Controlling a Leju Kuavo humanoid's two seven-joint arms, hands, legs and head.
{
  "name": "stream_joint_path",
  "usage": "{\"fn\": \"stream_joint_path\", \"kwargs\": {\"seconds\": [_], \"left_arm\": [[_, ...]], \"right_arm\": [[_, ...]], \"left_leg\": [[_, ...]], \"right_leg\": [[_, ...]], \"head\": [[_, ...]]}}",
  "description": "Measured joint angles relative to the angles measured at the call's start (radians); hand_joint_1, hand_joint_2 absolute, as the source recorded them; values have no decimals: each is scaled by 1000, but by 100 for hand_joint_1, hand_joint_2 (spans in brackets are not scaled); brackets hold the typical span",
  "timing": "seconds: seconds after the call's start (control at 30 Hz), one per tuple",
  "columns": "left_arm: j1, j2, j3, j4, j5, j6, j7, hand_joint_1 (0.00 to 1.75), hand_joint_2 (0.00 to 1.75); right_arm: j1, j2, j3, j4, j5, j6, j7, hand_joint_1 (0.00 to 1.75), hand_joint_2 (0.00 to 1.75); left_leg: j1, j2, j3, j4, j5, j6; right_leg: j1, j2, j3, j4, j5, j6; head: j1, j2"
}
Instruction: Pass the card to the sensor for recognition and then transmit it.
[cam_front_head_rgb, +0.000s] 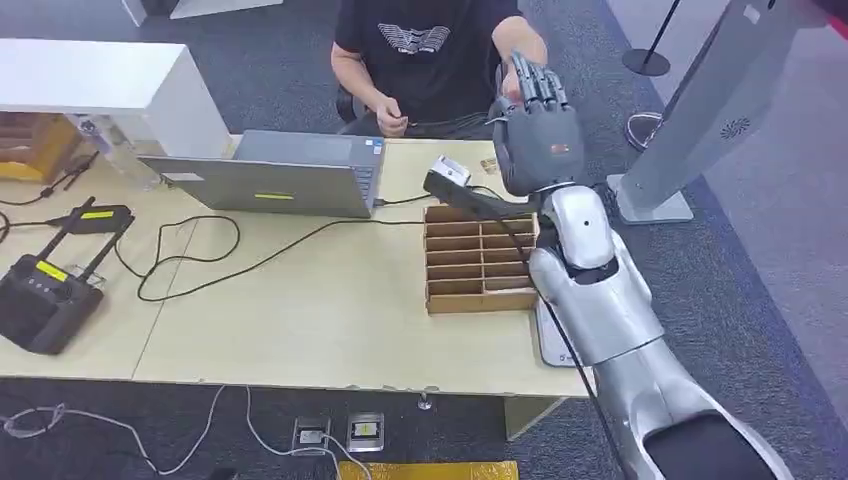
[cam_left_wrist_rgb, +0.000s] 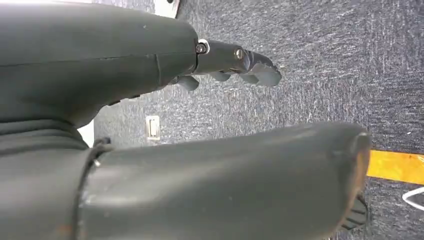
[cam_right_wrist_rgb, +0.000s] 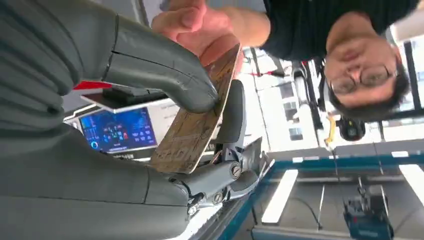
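My right hand is raised above the far right side of the table, fingers pointing up toward the seated person. In the right wrist view, a brown patterned card is pinched between my thumb and the fingers behind it. The person's hand holds the card's far end. The camera, a black base with a white top, is fixed to my right wrist just below my hand. My left hand hangs over the carpet, fingers straight and holding nothing.
A wooden slotted card box stands beside my right forearm. A grey laptop and black cables lie mid-table, with black radio units at the left. A grey kiosk stand rises to the right.
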Motion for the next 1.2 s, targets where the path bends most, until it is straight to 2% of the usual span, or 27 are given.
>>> {"fn": "stream_joint_path", "kwargs": {"seconds": [0.2, 0.37, 0.47, 0.5, 0.7, 0.73, 0.77, 0.93, 1.1, 1.2], "left_arm": [[0, 6, -19, 0, -27, -17, 0, 0, 0], [0, 13, -27, 0, -34, -24, 0, 0, 0], [1, 14, -34, 0, -34, -30, 0, 0, 0], [1, 14, -36, 0, -32, -31, 0, 0, 0], [1, 13, -43, 0, -19, -32, 2, 0, 0], [1, 13, -43, 0, -18, -32, 3, 0, 0], [1, 13, -43, 0, -18, -32, 3, 0, 0], [2, 14, -43, 0, -16, -42, 3, 0, 0], [2, 24, -43, 0, -27, -66, 3, 0, 0], [2, 23, -43, 0, -24, -50, 3, 0, 0]], "right_arm": [[-48, 55, 17, 206, 15, -55, 31, 175, 175], [-70, 74, 23, 314, 16, -68, 40, 175, 175], [-75, 81, 29, 359, 27, -76, 42, 173, 175], [-77, 83, 30, 371, 35, -80, 42, 159, 175], [-92, 91, 43, 437, 69, -103, 55, 159, 175], [-95, 92, 44, 447, 69, -105, 56, 0, 175], [-97, 93, 44, 455, 69, -105, 56, 0, 0], [-102, 96, 53, 483, 79, -121, 50, 0, 0], [-121, 96, 61, 502, 90, -187, 46, 0, 0], [-143, 93, 61, 513, 90, -228, 36, 0, 0]], "left_leg": [[0, 0, 0, 0, 0, 0], [0, 0, 0, 0, 0, 0], [0, 0, 0, 0, 0, 0], [0, 0, 0, 0, 0, 0], [0, 0, 0, 0, 0, 0], [0, 0, 0, 0, 0, 0], [0, 0, 0, 0, 0, 0], [0, 0, 0, 0, 0, 0], [0, 0, 1, 0, 0, 0], [0, 1, 1, 0, 0, 0]], "right_leg": [[0, -1, 0, 0, 0, 0], [0, 0, 0, 0, 0, 0], [0, 0, 0, 0, 0, 0], [0, 0, 0, 0, 0, 0], [0, 0, 0, 0, 0, 0], [0, 0, 0, 0, 0, 0], [0, 0, 0, 0, 0, 0], [0, 0, 0, 0, 0, 0], [0, 0, 0, 0, 0, 0], [0, 1, 0, 0, 0, 0]], "head": [[1, 0], [0, 0], [0, 0], [0, 0], [0, 0], [0, 0], [0, 0], [0, 0], [0, 0], [0, 0]]}}
